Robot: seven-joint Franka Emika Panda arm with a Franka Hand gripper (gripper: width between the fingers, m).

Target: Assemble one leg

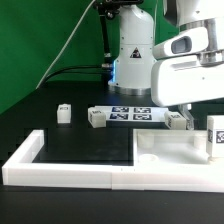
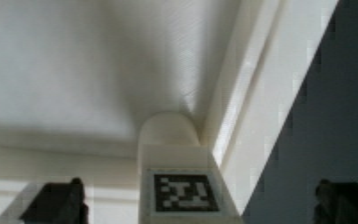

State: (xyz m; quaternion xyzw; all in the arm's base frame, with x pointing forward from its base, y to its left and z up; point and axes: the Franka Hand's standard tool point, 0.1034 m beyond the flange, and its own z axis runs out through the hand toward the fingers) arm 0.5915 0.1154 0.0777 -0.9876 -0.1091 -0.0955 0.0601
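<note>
In the wrist view a leg [image 2: 181,160], a white peg with a black-and-white tag, lies between my two dark fingertips. My gripper [image 2: 197,206] is open, with a clear gap on each side of the leg. Behind it is the large white panel [image 2: 87,70]. In the exterior view my gripper [image 1: 197,112] hangs low at the right over the panel [image 1: 165,150]. A tagged leg [image 1: 214,135] stands at the right edge there. Three more legs stand on the black table: one at the left [image 1: 64,113], one [image 1: 96,118] by the marker board, one [image 1: 178,120] behind the panel.
The marker board [image 1: 132,113] lies at the table's middle back. The long white L-shaped border wall [image 1: 60,172] runs along the front and left, and the panel sits in its right part. The robot base [image 1: 132,50] stands behind.
</note>
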